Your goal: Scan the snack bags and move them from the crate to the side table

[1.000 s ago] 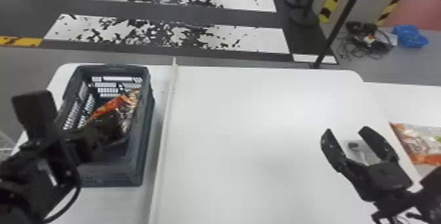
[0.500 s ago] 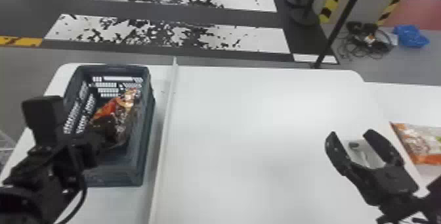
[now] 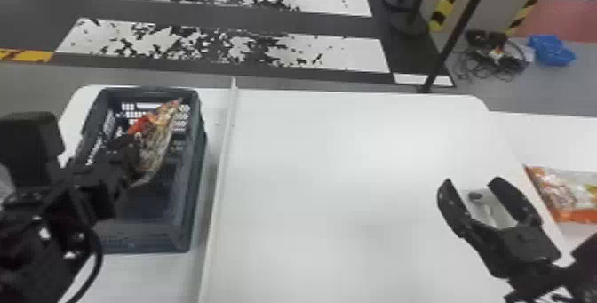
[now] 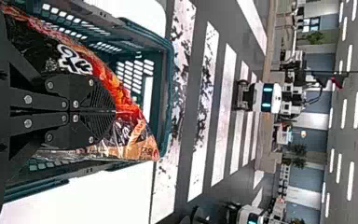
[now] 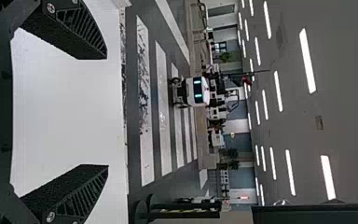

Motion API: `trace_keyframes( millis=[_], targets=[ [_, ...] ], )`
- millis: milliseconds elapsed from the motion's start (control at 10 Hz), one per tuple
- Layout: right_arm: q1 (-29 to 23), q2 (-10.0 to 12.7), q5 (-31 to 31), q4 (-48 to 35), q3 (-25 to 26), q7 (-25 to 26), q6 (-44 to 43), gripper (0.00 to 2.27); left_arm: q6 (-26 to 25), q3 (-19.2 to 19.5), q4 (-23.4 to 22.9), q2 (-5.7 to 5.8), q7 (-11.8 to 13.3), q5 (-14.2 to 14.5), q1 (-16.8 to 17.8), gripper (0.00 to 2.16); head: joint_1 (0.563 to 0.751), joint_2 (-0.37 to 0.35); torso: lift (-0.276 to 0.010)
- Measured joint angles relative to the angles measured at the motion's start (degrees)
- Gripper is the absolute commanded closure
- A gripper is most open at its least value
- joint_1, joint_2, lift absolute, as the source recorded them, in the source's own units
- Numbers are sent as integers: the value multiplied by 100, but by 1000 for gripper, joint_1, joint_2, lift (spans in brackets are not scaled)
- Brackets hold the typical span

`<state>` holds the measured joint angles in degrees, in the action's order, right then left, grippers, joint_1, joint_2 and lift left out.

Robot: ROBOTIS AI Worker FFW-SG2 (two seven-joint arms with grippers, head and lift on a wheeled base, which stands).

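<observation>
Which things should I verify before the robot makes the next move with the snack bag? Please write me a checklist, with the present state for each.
1. Left hand closed on the snack bag: ok, the bag is pinched between its fingers.
2. Bag raised above the rim of the crate: cannot tell, they overlap in the views.
3. Bag on the other side of the white divider: not ok, it is on the crate's side.
4. Right hand ready to receive: ok, open and holding nothing.
5. Bag scanned: cannot tell.
</observation>
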<state>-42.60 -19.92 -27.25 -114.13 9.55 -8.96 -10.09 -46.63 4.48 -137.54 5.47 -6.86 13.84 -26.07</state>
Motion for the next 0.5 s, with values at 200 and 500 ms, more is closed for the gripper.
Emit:
trace_keyframes(
  millis=[200, 500],
  targets=[
    [34, 20, 0, 21, -6, 0, 16, 97, -14, -18, -154, 6, -28, -24, -20, 2138, 695, -99, -87],
    [89, 14, -34, 23, 17, 0, 36, 97, -180, -204, -585, 22, -92, -185, -18, 2138, 695, -117, -87]
  ],
)
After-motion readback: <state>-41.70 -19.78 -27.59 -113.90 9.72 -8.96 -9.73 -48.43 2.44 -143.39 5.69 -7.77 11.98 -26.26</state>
